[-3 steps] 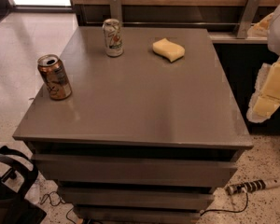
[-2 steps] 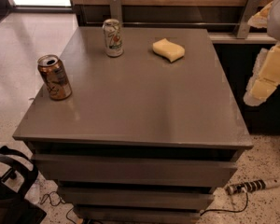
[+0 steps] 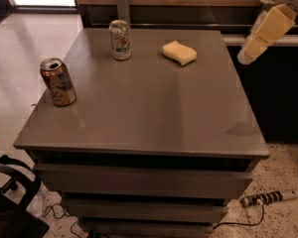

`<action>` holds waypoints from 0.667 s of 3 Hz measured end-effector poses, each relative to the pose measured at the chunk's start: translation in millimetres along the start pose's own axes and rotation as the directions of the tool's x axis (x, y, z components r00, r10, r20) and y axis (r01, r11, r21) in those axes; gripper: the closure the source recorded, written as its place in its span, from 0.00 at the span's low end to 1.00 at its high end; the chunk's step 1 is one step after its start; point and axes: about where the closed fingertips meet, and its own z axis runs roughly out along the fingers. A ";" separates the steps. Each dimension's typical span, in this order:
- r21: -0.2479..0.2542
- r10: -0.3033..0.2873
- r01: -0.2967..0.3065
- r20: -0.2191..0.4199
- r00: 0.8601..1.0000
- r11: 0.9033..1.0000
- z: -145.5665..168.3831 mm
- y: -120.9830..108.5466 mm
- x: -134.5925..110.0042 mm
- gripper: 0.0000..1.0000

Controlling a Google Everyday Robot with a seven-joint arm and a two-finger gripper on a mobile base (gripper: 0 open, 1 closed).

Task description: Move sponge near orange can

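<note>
The pale yellow sponge (image 3: 179, 52) with wavy sides lies flat on the grey table (image 3: 154, 113), toward the back and right of centre. The orange can (image 3: 58, 82), coppery with dark and light markings and a silver open top, stands upright near the table's left edge. My gripper (image 3: 264, 33) hangs in the air at the upper right, beyond the table's right edge, well to the right of and above the sponge. It holds nothing that shows.
A white can (image 3: 120, 39) with green-red print stands upright at the back, left of the sponge. Drawers sit below the tabletop. A dark counter stands to the right. A power strip (image 3: 268, 198) and cable lie on the floor at the lower right. Black equipment sits at the lower left.
My gripper has risen and moved a little left, from beside the table's right edge to higher at the upper right. Sponge and cans have not moved.
</note>
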 end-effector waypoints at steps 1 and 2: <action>0.007 0.086 -0.087 0.118 0.989 0.996 17.0 -22.0 -3.1 0.00; 0.016 0.156 -0.163 0.226 0.962 0.986 44.5 -37.4 4.7 0.00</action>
